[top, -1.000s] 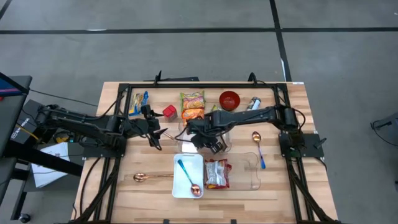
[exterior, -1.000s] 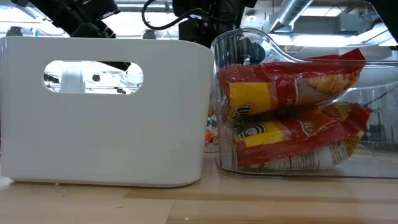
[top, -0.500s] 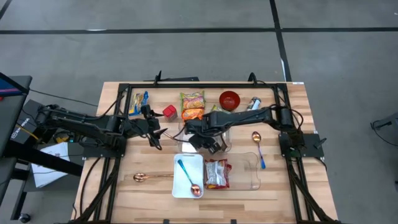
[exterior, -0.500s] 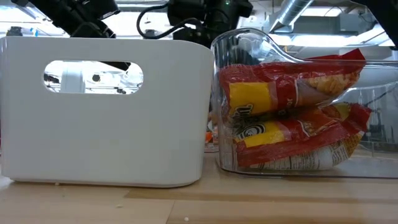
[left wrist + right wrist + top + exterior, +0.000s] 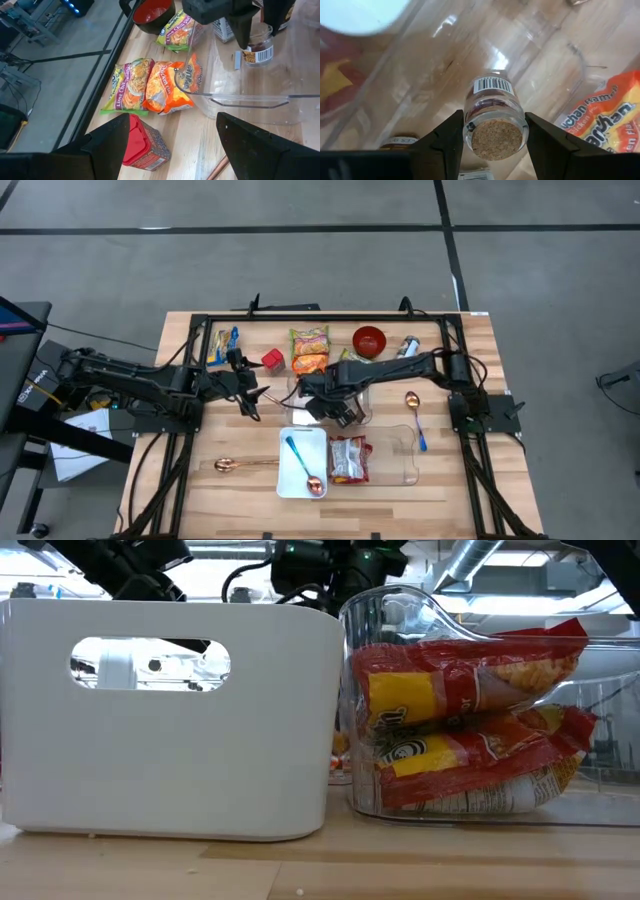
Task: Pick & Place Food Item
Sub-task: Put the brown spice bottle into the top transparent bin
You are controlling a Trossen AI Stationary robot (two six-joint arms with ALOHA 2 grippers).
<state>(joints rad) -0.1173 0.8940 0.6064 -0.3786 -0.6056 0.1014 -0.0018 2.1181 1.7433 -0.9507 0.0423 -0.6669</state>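
- Right gripper [image 5: 492,137] pinches a small cork-stoppered jar [image 5: 493,114], one finger on each side of the glass; barcode label faces up in right wrist view.
- Jar also shows in left wrist view [image 5: 256,47], hanging betw. the dark fingers over a clear plastic bin [image 5: 260,95].
- High view: right gripper [image 5: 335,408] sits near table center, just behind the white bin [image 5: 302,463] and the clear container [image 5: 400,455] w/ the red-yellow snack bag [image 5: 347,458]; arm reaches in from the right edge.
- Left gripper [image 5: 252,395] w/ fingers spread, nothing betw. them, at mid-left of table, apart from the right one.
- White bin holds a teal-handled spoon [image 5: 300,462]; sits at the front edge, touching the snack container's side.
- Noodle packs [image 5: 310,350] lie toward the back edge, orange one below green one; left wrist view shows green pack [image 5: 127,85] beside orange pack [image 5: 167,86].
- Red box [image 5: 272,359] just left of the noodles; red bowl [image 5: 369,340] to their right.
- Copper spoon [image 5: 240,465] near front-left; another spoon, blue handle [image 5: 415,418], right of center.
- Low view: white bin [image 5: 165,705] and snack bag [image 5: 465,720] fill the front; grippers mostly hidden behind.
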